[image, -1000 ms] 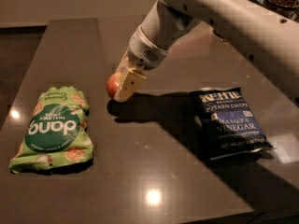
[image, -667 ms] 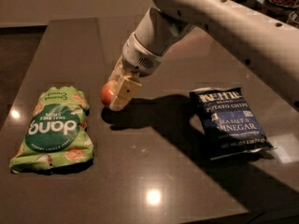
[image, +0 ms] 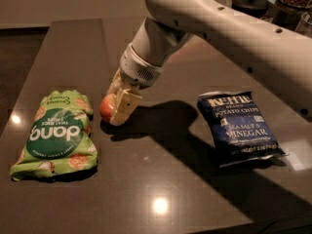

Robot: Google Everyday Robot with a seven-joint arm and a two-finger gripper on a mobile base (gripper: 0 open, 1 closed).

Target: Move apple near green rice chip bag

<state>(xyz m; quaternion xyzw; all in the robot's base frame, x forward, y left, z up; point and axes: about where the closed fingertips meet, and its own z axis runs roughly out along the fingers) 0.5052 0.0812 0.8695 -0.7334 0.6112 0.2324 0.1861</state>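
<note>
Tool (image: pixel 114 112) sits low over the left-centre of the desk (image: pixel 161 179), its pale fingers parting about the apple (image: pixel 106 107), one finger across the fruit's near side and the other hidden behind it; the white arm (image: pixel 214 23) reaches down to it from the upper right

Compared with a second ago, the tool and the apple have travelled leftward and toward the camera, away from the blue potato chip bag (image: pixel 239 126) and toward the green rice chip bag (image: pixel 56 135); the apple has also dropped lower, its shadow now meeting it on the desk, though whether it actually rests on the surface I cannot tell

The apple now hangs just beside the upper right corner of the green rice chip bag, apart from it by a thin strip of dark desk; the blue bag lies well apart on the right, untouched

That puts the carry close to finished, in my judgement; the placement already looks near enough to count, so what remains is to finish letting go of the fruit; the risk is that a round apple rolls as the fingers part, or that the near finger nudges the crinkled bag on the way out
</note>
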